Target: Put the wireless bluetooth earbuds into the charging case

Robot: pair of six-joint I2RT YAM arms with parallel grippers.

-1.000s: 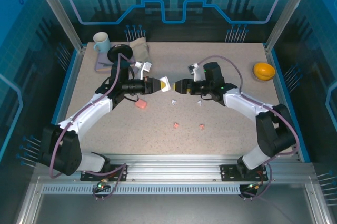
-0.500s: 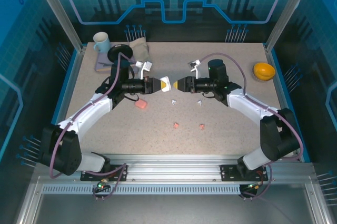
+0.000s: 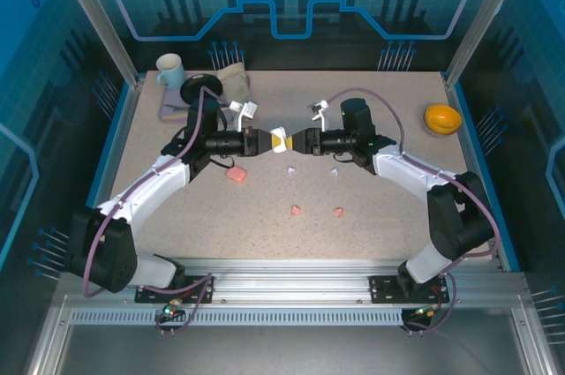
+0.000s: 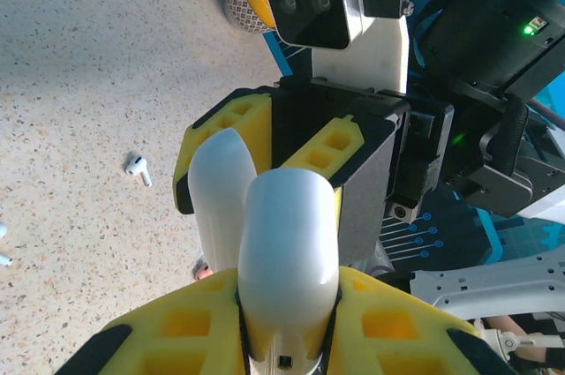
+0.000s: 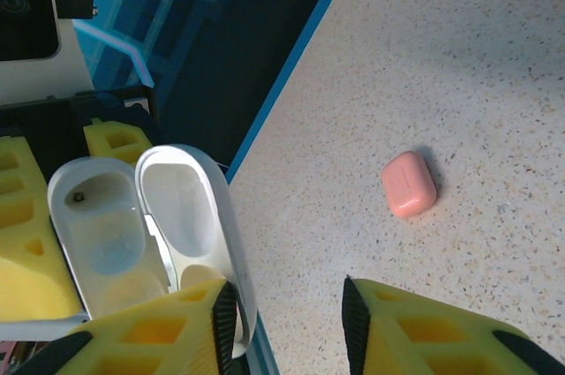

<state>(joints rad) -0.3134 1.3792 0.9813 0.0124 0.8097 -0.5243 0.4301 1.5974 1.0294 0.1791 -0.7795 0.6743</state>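
Right wrist | white charging case glossy, lid open | pink case shut

Arms: white shells, black joints
Cables: purple, looping (one per arm)
Fingers: yellow blocks, black-edged, recessed pockets

An open case sits above the middle of the table, between the left hand and the right hand. Nearer the front edge lie the farther earbuds, then the nearer earbuds. A closed case lies to their left. A mug stands at the far left corner, and a bowl by the right edge.
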